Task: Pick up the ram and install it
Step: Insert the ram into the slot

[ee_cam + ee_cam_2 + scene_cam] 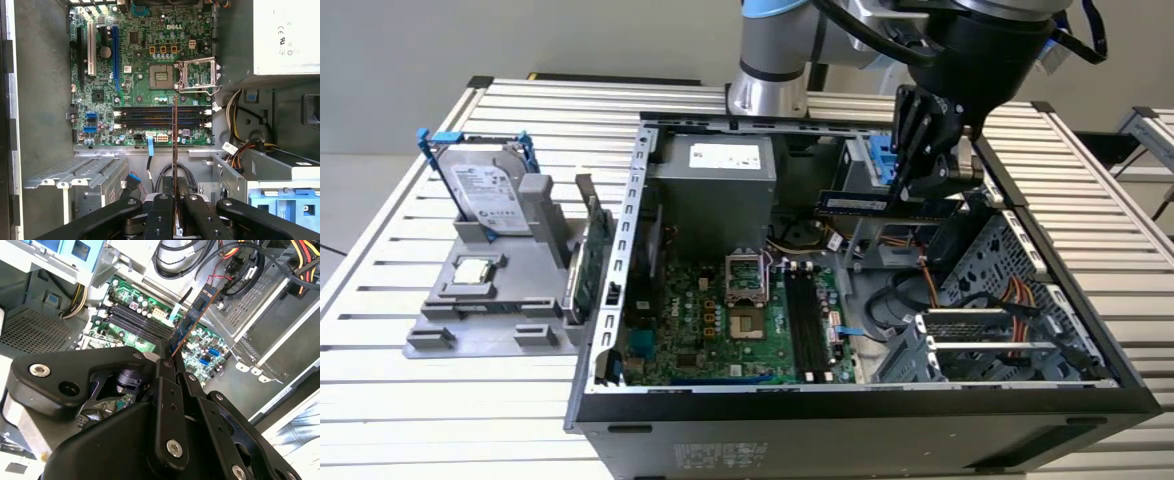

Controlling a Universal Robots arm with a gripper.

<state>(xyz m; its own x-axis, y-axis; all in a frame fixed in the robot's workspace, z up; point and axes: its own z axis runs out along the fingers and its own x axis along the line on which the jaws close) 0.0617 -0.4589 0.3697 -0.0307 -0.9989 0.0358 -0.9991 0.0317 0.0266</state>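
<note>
My gripper (917, 200) is shut on the ram (859, 203), a thin bluish stick that I hold level above the open computer case (607, 330), near its back right part in the exterior view. In the second wrist view the ram (192, 320) sticks out from between the black fingers (167, 390), over the green motherboard (205, 347). In the first wrist view the ram (174, 145) shows edge-on and crosses the dark memory slots (150, 117). Those slots (803, 325) lie well below the ram and apart from it.
A grey stand (480, 300) on the exterior view's left carries a hard drive (491, 195), a small silver chip (474, 270) and an upright green card (594, 265). Inside the case are a power supply (714, 185), a metal drive cage (987, 340) and loose cables (921, 300).
</note>
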